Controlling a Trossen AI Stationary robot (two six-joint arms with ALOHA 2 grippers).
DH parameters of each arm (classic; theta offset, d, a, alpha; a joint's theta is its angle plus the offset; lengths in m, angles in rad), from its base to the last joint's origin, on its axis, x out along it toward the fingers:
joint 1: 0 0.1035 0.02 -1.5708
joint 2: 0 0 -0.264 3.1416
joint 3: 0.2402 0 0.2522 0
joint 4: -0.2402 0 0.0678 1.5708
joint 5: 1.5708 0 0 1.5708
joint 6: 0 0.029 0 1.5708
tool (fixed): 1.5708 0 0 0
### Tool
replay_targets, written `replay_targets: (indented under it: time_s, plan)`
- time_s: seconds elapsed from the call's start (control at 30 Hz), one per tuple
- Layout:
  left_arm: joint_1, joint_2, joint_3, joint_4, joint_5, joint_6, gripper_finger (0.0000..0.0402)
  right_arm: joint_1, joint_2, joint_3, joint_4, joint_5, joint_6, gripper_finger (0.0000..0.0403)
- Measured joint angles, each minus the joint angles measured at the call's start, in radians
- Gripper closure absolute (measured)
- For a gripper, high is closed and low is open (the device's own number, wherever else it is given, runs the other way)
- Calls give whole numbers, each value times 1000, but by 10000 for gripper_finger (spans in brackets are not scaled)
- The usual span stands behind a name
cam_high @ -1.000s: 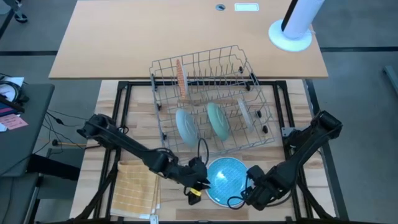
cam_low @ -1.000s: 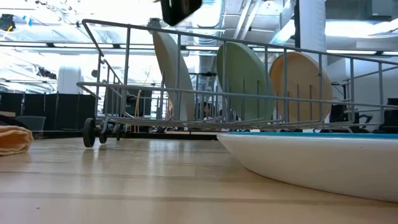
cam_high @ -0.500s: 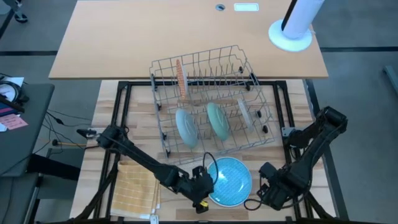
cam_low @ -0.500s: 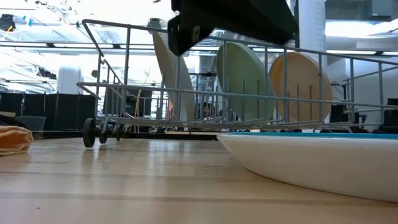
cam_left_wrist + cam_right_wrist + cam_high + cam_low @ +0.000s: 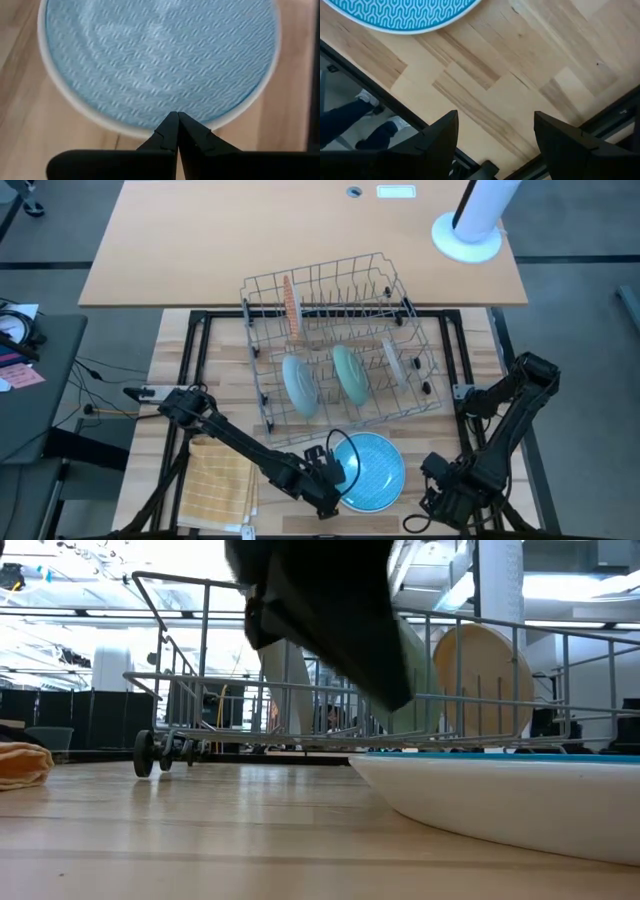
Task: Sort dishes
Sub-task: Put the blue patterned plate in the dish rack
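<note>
- A round plate with a blue patterned face [image 5: 370, 470] and a white rim lies flat on the wooden bench [image 5: 225, 395], near the front edge and just in front of the grey wire rack [image 5: 340, 340].
- The left gripper [image 5: 335, 477] sits low at that plate's left rim. In the left wrist view its two dark fingers [image 5: 172, 135] are pressed together into a point, with the plate's white rim [image 5: 150, 127] right beyond the tips; the jaws are closed and hold nothing.
- Whether the fingertips touch the rim cannot be told.
- The right gripper [image 5: 440, 502] is off to the right of the blue plate, near the bench's front right corner and apart from the plate.
- In the right wrist view its fingers [image 5: 437, 137] stand wide apart over bare wood, so its jaws are wide and empty; only an arc of the blue plate [image 5: 400, 15] shows at the frame's edge.
- In the rack, two pale teal-green plates [image 5: 300, 383] stand on edge in the front row, side by side.
- A whitish plate [image 5: 392, 362] stands on edge to their right.
- A plate with an orange-red face [image 5: 291, 305] stands on edge in the back left part of the rack.
- In the low view the blue plate's white underside [image 5: 500, 800] fills the right foreground, and a beige plate [image 5: 485, 675] shows upright in the rack behind it.
- A yellow checked cloth [image 5: 218, 480] lies on the bench to the left of the left gripper.
- Below the bench edge, the right wrist view shows a person's legs and shoes [image 5: 367, 107] on the floor.
</note>
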State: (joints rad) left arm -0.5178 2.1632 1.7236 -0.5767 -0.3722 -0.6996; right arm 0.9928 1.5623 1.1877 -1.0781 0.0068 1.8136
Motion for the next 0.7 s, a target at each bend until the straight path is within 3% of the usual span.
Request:
replay_targets:
  time_s: [0.27, 0.7]
  plan:
    - [6, 0, -26, -30, -25, -19, 401, -6, 0, 0, 17, 28, -15, 143]
    - [5, 0, -77, 24, -59, 73, 401, -11, 1, 0, 20, 48, -8, 143]
